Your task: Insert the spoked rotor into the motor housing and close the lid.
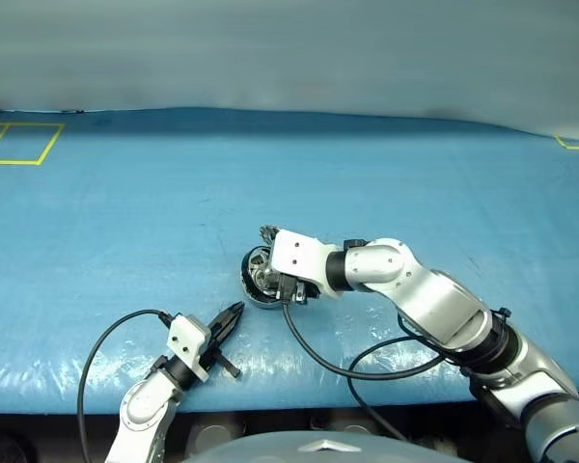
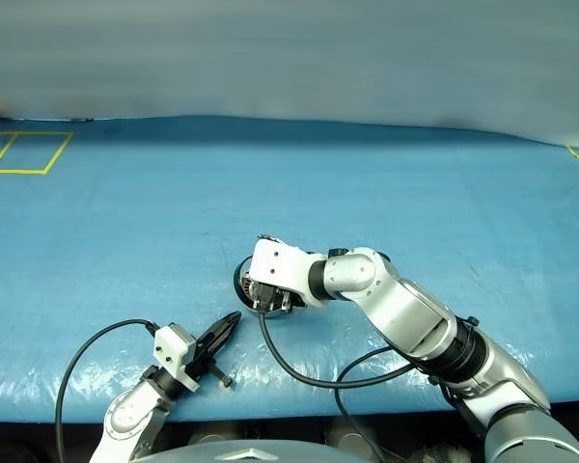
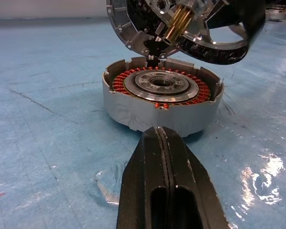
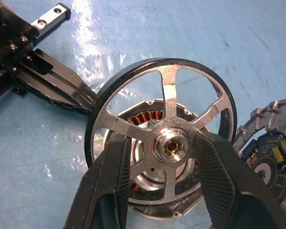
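- Right wrist view: the rotor (image 4: 164,138) hangs just above the housing (image 4: 155,200), face steeply tipped, hub close to over the core; it still has to level out and sink straight down.
- The right gripper (image 4: 164,157), half open, pinches the rotor's hub.
- The lid (image 4: 271,148) stands hinged open beside the housing.
- The housing sits near the table's (image 1: 125,212) front edge.
- The left gripper (image 1: 227,323), shut and empty, points at the housing.

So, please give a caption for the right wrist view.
Right pincer holds the rotor by its hub above the open housing.
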Robot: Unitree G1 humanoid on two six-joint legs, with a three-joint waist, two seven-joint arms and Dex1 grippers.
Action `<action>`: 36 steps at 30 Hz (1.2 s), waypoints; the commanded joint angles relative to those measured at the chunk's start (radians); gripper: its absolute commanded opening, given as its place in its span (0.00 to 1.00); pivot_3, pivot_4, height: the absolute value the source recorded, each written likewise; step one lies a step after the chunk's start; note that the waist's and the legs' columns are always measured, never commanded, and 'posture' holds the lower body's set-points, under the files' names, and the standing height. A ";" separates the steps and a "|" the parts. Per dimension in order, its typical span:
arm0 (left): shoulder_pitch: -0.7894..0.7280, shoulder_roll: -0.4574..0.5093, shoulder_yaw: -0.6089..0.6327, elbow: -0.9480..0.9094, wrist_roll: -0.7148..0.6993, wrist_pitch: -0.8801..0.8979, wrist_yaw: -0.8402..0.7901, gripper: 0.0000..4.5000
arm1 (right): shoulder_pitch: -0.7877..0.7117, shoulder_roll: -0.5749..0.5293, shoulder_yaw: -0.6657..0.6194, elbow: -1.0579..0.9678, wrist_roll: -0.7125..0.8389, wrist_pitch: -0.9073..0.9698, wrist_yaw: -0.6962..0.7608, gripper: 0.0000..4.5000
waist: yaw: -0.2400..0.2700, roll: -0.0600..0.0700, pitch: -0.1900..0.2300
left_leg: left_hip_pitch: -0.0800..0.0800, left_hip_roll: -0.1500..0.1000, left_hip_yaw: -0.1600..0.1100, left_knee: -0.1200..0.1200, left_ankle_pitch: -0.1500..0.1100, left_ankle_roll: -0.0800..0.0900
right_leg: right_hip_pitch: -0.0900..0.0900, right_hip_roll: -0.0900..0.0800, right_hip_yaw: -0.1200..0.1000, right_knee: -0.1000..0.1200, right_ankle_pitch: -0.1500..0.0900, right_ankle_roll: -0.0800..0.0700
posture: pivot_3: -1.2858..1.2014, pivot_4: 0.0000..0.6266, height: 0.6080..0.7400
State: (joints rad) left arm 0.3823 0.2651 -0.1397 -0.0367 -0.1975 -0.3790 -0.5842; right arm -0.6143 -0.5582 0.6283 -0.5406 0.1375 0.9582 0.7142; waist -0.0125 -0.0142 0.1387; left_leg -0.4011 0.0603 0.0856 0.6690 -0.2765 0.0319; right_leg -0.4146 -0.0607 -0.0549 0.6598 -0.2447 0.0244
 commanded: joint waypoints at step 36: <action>0.016 -0.017 0.004 0.021 -0.007 -0.055 -0.005 0.00 | 0.013 -0.070 -0.074 -0.091 0.014 0.055 0.164 0.65 | 0.003 0.000 0.000 | 0.000 0.000 0.000 0.000 0.000 0.000 | 0.000 0.000 0.000 0.000 0.001 0.001 | 0.52 0.24 1.00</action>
State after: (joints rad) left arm 0.3917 0.2537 -0.1369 -0.0135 -0.1982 -0.4176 -0.5894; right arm -0.6053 -0.5924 0.6164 -0.5569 0.1063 0.9886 0.8387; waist -0.0099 -0.0139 0.1389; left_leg -0.4013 0.0600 0.0849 0.6694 -0.2766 0.0320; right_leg -0.4141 -0.0612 -0.0556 0.6596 -0.2442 0.0253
